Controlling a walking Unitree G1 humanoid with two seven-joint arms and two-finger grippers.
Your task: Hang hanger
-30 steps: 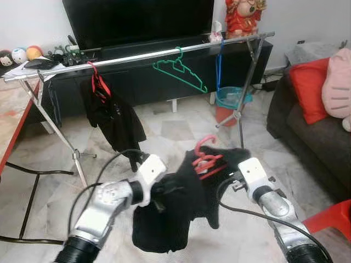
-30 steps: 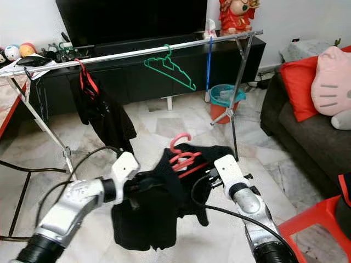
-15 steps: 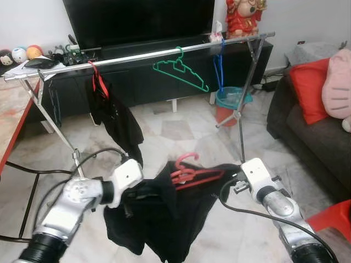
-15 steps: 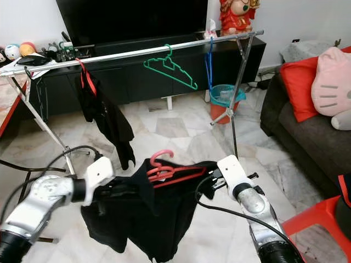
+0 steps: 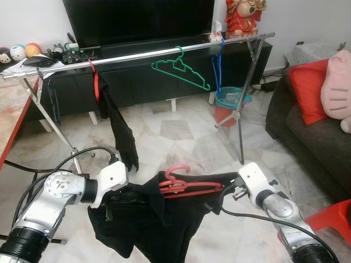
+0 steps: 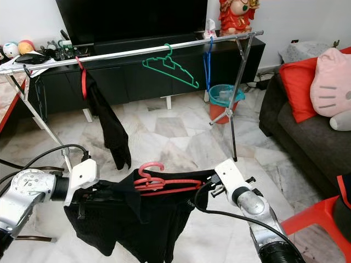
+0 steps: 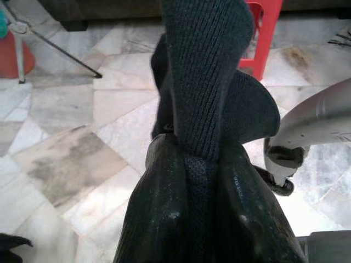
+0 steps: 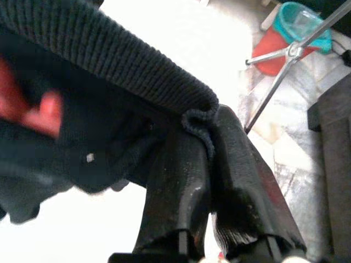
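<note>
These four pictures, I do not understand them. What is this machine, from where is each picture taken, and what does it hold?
The machine is a walking humanoid robot with two silver arms, each ending in a hand of two long black fingers.

Two pictures come from the two eyes of a camera on its head, looking forward and down at a living room. The other two come from cameras on its wrists, looking along the fingers.

The left hand and the right hand each pinch one side of a black garment, stretched between them. The wrist pictures show the knitted cloth clamped between the fingers. A red hanger sits in the garment.

Ahead stands a metal clothes rail. On it hang another black garment on a red hanger, an empty green hanger and a blue hanger. Behind is a television, and a sofa is at the right.
</note>
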